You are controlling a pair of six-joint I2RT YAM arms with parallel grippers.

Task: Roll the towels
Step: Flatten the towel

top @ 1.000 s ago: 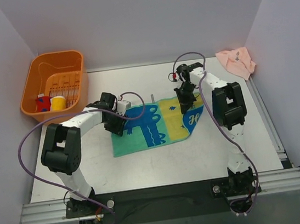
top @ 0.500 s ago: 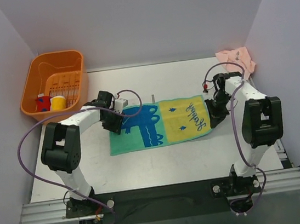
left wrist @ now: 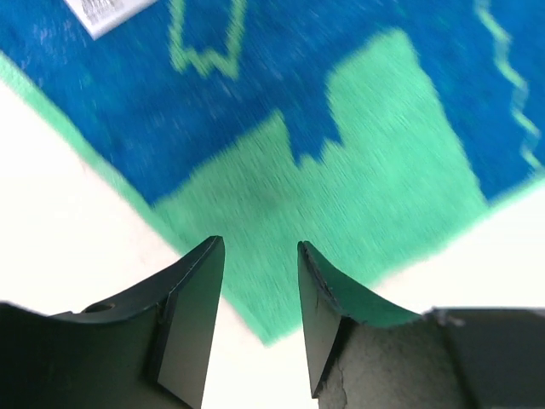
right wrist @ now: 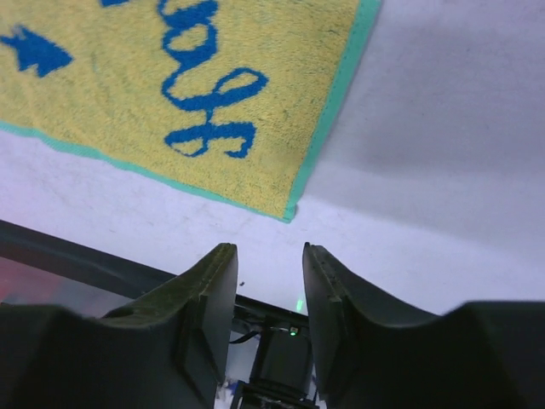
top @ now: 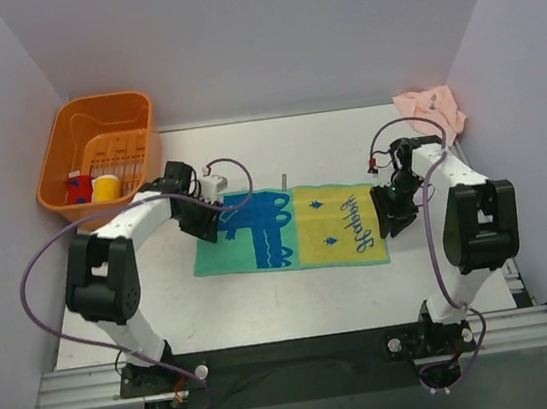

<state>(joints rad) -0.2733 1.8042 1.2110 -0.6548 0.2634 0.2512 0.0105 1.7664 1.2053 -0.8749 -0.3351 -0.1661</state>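
Lying flat and fully spread across the middle of the top view, the rectangular terry towel (top: 297, 227), green and blue on its left half and yellow with blue script on its right, looks ready for rolling, while the plain pale pink towel (top: 430, 113) sits crumpled at the upper right, well apart on the white counter (top: 296, 297). The left hand (left wrist: 260, 247) hangs over the towel's green corner with its jaws parted and nothing between them; the right hand (right wrist: 268, 251) is likewise parted and empty, poised over bare counter just beside the yellow corner. The step in hand appears to be starting the roll from one short edge. To do it well, I would pinch that edge low, close to the counter, so the whole edge lifts, then turn it over in small, even tucks, keeping the roll parallel to the edge. The other hand should probably pin the far end so the cloth cannot slide or skew. An orange plastic basket (top: 51, 171) stands at the upper left, out of the way.
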